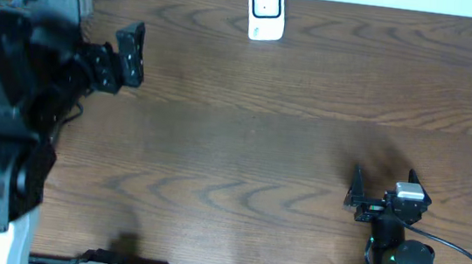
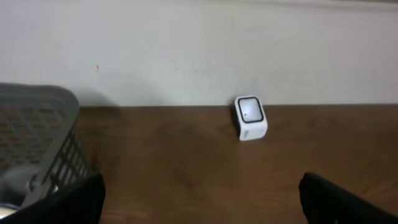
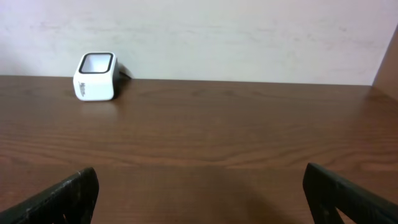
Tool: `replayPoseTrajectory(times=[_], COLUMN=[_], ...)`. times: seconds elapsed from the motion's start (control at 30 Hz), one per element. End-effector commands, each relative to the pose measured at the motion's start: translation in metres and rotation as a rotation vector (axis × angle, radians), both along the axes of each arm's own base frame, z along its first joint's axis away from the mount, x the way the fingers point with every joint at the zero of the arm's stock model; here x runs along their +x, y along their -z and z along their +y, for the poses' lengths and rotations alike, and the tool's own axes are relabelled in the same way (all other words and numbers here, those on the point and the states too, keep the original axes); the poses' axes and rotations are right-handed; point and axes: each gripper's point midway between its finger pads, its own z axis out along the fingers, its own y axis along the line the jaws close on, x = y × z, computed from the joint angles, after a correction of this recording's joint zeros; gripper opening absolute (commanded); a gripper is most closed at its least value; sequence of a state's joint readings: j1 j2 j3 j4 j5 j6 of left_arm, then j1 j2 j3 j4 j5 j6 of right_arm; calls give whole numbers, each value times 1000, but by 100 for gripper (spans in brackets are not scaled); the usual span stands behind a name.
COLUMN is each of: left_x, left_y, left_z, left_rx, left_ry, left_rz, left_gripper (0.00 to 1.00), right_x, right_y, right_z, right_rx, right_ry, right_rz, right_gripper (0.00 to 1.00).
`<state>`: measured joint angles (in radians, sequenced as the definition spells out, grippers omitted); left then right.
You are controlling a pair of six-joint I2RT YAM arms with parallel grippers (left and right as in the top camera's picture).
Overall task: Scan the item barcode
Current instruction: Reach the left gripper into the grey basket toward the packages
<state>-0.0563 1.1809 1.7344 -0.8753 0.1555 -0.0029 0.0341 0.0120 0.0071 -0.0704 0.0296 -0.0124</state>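
The white scanner [image 1: 266,11] is sitting at the top centre of the worktop [image 1: 244,142], close to the wall. The left fingers [image 1: 132,38] are hovering spread apart at the upper left, near a grey mesh basket [image 2: 37,118]. The right fingers [image 1: 356,189] are standing wide apart at the lower right.
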Motion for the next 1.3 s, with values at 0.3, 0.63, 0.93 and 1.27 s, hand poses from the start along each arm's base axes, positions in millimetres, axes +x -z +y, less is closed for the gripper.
replayPoseTrajectory(times=[0.3, 0.63, 0.93, 1.27], left_x=[69, 59, 36, 7], left_y=[1, 104, 176, 252], left_z=[172, 282, 327, 325], left_rx=[-80, -157, -167, -145], left_ry=[-528, -762, -884, -936], left_rz=[168, 455, 654, 882], left_gripper=[97, 97, 97, 97], right_x=[0, 0, 0, 0], right_y=[0, 0, 0, 0], right_z=[0, 0, 0, 0], right_rx=[-11, -11, -11, -11], right_ry=[-3, -3, -3, -3], right_rz=[0, 0, 0, 0], right_gripper=[99, 99, 99, 99])
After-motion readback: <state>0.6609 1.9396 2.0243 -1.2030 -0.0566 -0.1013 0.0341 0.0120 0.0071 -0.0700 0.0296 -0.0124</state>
